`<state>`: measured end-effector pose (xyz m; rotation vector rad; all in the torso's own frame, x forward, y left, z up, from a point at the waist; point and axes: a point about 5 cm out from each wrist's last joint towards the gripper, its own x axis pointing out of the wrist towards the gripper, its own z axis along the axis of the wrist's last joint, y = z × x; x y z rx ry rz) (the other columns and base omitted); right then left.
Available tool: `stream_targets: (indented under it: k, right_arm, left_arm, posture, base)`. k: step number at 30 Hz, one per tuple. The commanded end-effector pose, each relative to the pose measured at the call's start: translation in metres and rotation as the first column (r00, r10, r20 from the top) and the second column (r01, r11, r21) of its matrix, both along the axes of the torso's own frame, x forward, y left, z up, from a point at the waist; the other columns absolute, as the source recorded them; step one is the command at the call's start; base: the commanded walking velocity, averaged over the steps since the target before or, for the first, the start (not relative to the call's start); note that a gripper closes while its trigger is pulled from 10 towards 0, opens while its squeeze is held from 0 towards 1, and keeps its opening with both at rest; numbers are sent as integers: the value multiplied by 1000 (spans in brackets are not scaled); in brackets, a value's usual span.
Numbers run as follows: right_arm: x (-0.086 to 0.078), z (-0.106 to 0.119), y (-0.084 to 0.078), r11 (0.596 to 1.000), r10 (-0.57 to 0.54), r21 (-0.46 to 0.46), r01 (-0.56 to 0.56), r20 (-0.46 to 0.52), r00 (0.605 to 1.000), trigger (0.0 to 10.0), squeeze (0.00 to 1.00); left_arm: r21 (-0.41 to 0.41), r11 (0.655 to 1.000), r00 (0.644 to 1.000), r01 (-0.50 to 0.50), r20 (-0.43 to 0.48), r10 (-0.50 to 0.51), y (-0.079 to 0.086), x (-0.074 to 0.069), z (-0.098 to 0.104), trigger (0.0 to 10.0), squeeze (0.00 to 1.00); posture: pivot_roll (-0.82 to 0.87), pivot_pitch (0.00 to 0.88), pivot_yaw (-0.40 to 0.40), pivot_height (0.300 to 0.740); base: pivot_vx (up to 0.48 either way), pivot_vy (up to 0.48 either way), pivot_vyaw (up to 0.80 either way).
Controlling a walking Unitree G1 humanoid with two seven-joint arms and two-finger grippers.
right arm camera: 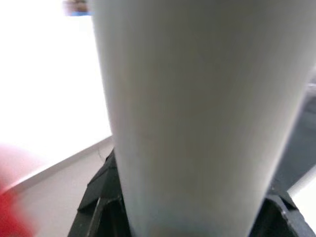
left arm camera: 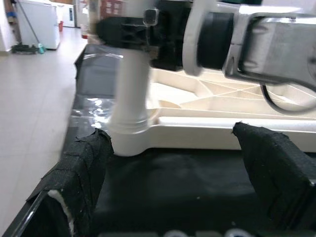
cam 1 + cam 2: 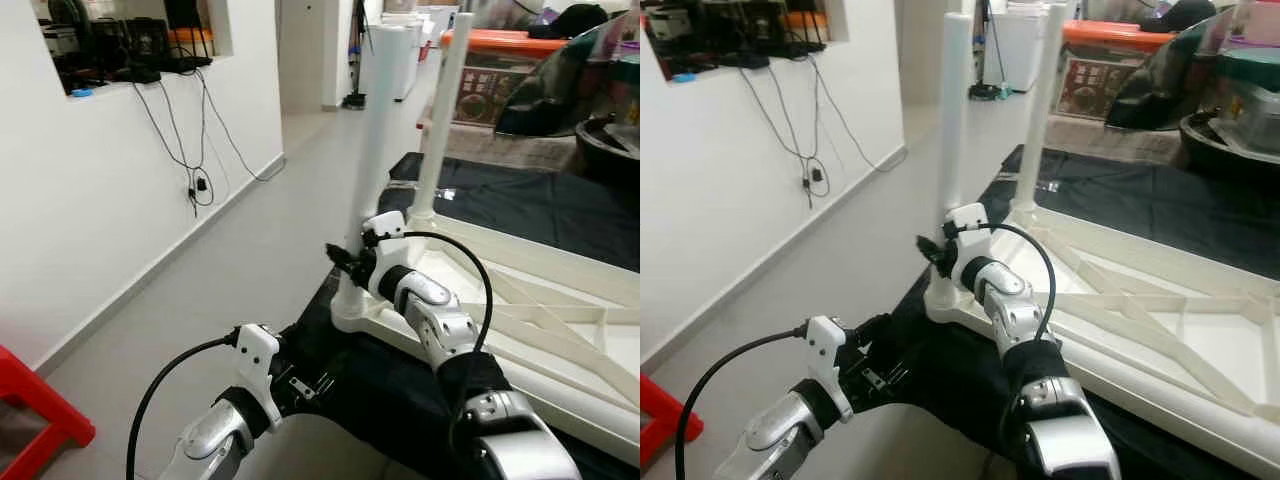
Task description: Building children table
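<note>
White table leg (image 3: 378, 160) clamped in right gripper (image 3: 345, 262)

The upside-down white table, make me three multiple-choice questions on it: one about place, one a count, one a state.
1. Where does the right gripper sit?
A. at the near table leg, just above its socket
B. on the red stool
C. at the wall cables

2. How many legs stand upright on the table frame?
A. none
B. two
C. four

3. How are the jaws of the left gripper?
A. shut on the leg
B. shut on a cable
C. open, holding nothing

Answers: 1 A, the eye views show it at the leg near the corner socket. 2 B, the near leg and the far leg both point up. 3 C, the left wrist view shows its two black fingers wide apart before the frame.
</note>
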<state>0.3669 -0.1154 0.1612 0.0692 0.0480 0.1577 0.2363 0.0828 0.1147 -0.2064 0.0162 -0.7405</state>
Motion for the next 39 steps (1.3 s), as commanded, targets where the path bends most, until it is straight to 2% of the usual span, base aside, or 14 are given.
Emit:
stream_targets:
  k: [1, 3, 11, 12, 14, 15, 22, 23, 24, 26, 31, 33, 37, 39]
  right_arm:
    - [-8, -16, -29, 968, -247, 20, 250, -86, 965, 0, 0]
    - [-28, -23, -27, 876, -461, 89, 473, -127, 878, 0, 0]
    - [-33, -30, -8, 821, -532, 137, 554, -168, 830, 0, 0]
    - [-30, -30, -3, 840, -502, 137, 525, -170, 848, 10000, 0]
    - [-30, -30, -3, 840, -502, 137, 525, -170, 848, 10000, 0]
    - [-27, -28, 2, 875, -436, 156, 459, -161, 886, 10000, 1000]
    - [-19, -18, 7, 927, -306, 208, 313, -67, 950, 10000, 1000]
    - [-16, -12, 7, 944, -249, 219, 249, -25, 968, 10000, 710]
    - [-12, -3, 9, 973, -61, 227, 47, 54, 997, 10000, 0]
    - [-13, 3, 10, 964, 128, 222, -146, 91, 988, 10000, 0]
    - [-25, 10, 4, 805, 572, 127, -579, 94, 815, 10000, 0]
    - [-25, 10, 4, 805, 572, 127, -579, 94, 815, 10000, 0]
    - [-32, 10, -4, 573, 818, 59, -818, 17, 574, 10000, 0]
    - [-31, 8, -5, 523, 852, 58, -850, -6, 524, 10000, 0]
  left_arm:
    - [8, 1000, 1000, -1, -6, 1, 2, 0, 0, 10000, 0]
    - [10, 1000, 1000, -1, -3, 1, 2, 0, 0, 10000, 0]
    - [10, 1000, 1000, -6, -1, 6, 2, 0, 0, 10000, 0]
    - [10, 1000, 1000, -6, 0, 6, 1, 0, 0, 10000, 0]
    - [10, 1000, 1000, -6, 0, 6, 1, 0, 0, 10000, 0]
    - [9, 1000, 1000, -7, -1, 7, 1, 0, 0, 10000, 0]
    - [9, 1000, 1000, -8, -1, 8, 1, 0, 0, 10000, 0]
    - [8, 1000, 1000, -8, -1, 8, 1, 0, 1, 10000, 0]
    - [8, 1000, 1000, -7, -1, 7, 1, 1, 0, 10000, 0]
    - [8, 1000, 1000, -7, -2, 7, 1, 1, 0, 10000, 0]
    - [9, 1000, 1000, -5, -1, 5, 1, 2, 0, 10000, 0]
    - [9, 1000, 1000, -5, -1, 5, 1, 2, 0, 10000, 0]
    - [9, 1000, 1000, -6, -1, 6, 1, 2, -1, 10000, 0]
    - [9, 1000, 1000, -6, -1, 6, 1, 2, -1, 10000, 0]
  posture:
    - [70, 6, -6, 740]
    - [73, 8, -9, 740]
    - [75, 8, -11, 740]
    - [74, 8, -13, 740]
    - [74, 8, -13, 740]
    - [72, 9, -14, 740]
    - [69, 10, -12, 740]
    - [70, 10, -11, 740]
    - [68, 8, -9, 740]
    - [67, 7, -7, 740]
    - [66, 4, -10, 740]
    - [66, 4, -10, 740]
    - [73, 0, -14, 740]
    - [73, 0, -15, 740]
  base:
    - [0, 0, 0]
    - [0, 0, 0]
    - [0, 0, 0]
    - [0, 0, 0]
    - [0, 0, 0]
    - [0, 0, 0]
    - [0, 0, 0]
    - [0, 0, 0]
    - [0, 0, 0]
    - [0, 0, 0]
    - [0, 0, 0]
    - [0, 0, 0]
    - [0, 0, 0]
    - [0, 0, 0]
